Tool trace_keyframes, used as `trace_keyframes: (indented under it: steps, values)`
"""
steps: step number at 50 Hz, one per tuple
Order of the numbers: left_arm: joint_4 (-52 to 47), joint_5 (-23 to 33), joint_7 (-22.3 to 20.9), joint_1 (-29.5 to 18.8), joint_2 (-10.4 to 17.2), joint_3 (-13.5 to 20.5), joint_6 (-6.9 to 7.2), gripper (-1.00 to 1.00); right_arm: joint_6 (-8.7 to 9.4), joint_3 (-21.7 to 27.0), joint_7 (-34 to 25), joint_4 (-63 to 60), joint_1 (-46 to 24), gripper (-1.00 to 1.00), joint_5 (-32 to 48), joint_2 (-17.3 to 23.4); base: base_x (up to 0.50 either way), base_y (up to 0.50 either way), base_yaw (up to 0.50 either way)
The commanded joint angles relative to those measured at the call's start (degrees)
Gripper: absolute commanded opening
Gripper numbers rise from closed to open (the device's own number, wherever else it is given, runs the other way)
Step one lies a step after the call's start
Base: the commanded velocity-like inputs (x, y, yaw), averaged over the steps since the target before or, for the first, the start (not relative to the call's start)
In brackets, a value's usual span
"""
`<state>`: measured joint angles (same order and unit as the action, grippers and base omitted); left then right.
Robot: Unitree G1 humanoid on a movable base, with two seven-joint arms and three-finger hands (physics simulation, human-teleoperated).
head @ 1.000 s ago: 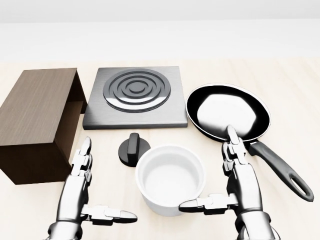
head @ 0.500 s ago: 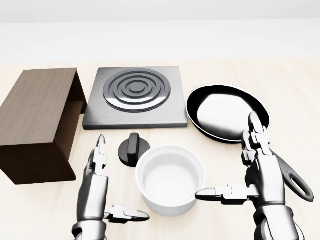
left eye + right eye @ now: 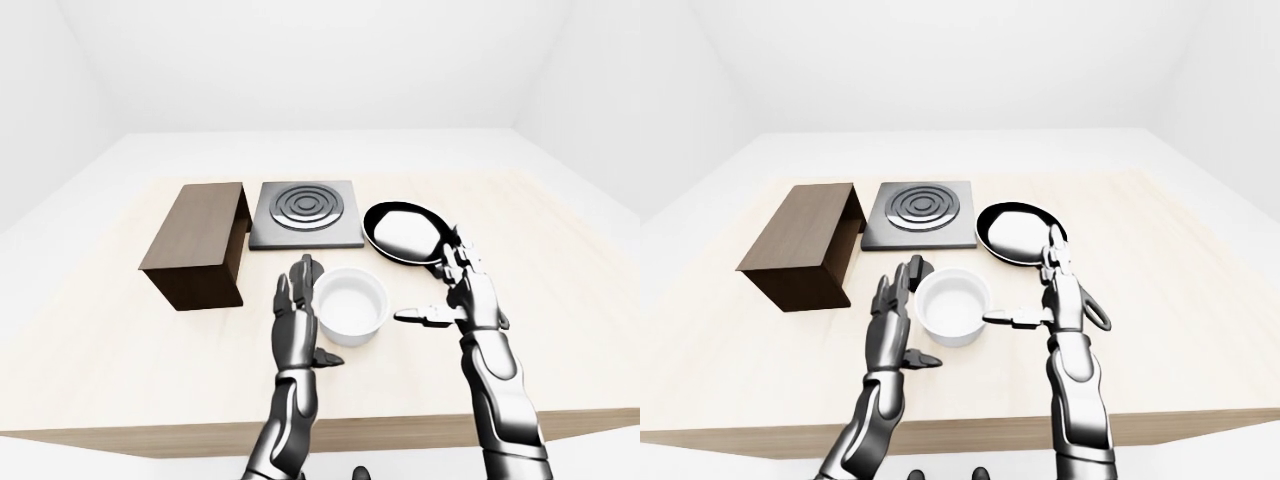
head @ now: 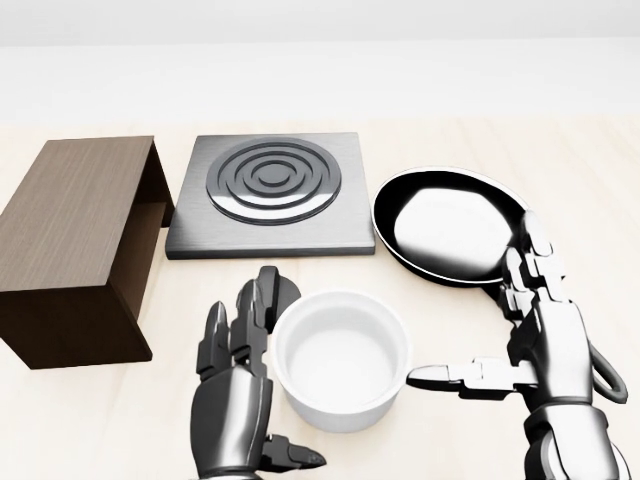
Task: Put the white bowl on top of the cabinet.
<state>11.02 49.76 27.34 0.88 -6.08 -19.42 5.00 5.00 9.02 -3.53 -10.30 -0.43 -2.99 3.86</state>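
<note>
Nearest in the head view, the left hand (image 4: 236, 375) stands upright just left of the white bowl (image 4: 341, 357), its fingers (image 4: 262, 300) spread open and raised beside the bowl's left wall; whether they touch the wall cannot be told. The right hand (image 4: 540, 330) is on the bowl's right, also open, with its thumb reaching leftward toward the rim and stopping just beside it, while its upper fingers (image 4: 535, 245) point up over the near edge of the frying pan (image 4: 450, 226). The white bowl sits upright on the pale wooden bench (image 4: 90, 420), between the two hands, empty and held by neither. Just beyond the bowl and partly hidden by the left hand's fingers lies a small black knob (image 4: 278, 292). To the left stands the dark wooden cabinet (image 4: 75, 215), a box whose open side faces right, toward the hotplate; its flat top is bare wood, and it stands well apart from the bowl. Farther off in the middle is the square grey hotplate (image 4: 270, 195) with concentric rings. To its right rests the black frying pan, its handle (image 3: 1095, 310) running toward the near right behind the right hand. In the eye views, the bench ends at a white floor and white walls (image 3: 300, 60).
</note>
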Motion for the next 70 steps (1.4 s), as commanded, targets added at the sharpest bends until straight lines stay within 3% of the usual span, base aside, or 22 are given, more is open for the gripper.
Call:
trace_keyframes:
  steps: [1, 12, 26, 36, 42, 57, 63, 70]
  values:
    - [-8.1, 7.71, 2.66, 4.97, -0.44, -7.78, 0.0, 1.0, 0.0, 1.27, -0.05, -1.71, 0.16, 1.0, -0.85, 0.37, 0.0, 0.0, 0.0]
    - [-9.78, 15.6, 2.66, 4.46, -1.09, -11.88, 0.0, 1.0, 0.0, 1.78, -0.3, -3.32, 0.72, 1.0, -1.12, 0.3, 0.0, 0.0, 0.0]
    - [-4.32, 25.79, 2.66, 3.89, -3.81, -17.46, 0.0, 1.0, 0.0, 6.95, -0.81, -6.96, -0.01, 1.0, -5.53, 2.1, 0.0, 0.0, 0.0]
    - [6.71, 28.11, 2.66, -0.57, -6.92, -14.45, 0.0, 1.0, 0.0, 7.57, -0.53, -7.56, 0.05, 1.0, -6.22, 2.28, 0.0, 0.0, 0.0]
    - [7.64, 32.71, 1.0, -0.12, -7.91, -15.63, 0.0, 1.0, 0.0, 8.6, -0.74, -9.91, 0.84, 1.0, -7.14, 2.32, 0.0, 0.0, 0.0]
    - [10.62, 36.11, -1.99, -1.61, -8.25, -13.22, 0.0, 1.0, 0.0, 8.78, -0.97, -11.06, 1.25, 1.0, -7.19, 1.95, 0.0, 0.0, 0.0]
    - [6.99, 37.25, -4.44, -0.73, -7.92, -13.85, 0.0, 1.0, 0.0, 8.34, -1.0, -10.71, 1.28, 1.0, -6.76, 1.78, 0.0, 0.0, 0.0]
    - [5.3, 38.05, -7.12, -2.2, -7.39, -11.71, 0.0, 1.0, 0.0, 8.2, -1.06, -10.52, 1.24, 1.0, -6.63, 1.76, 0.0, 0.0, 0.0]
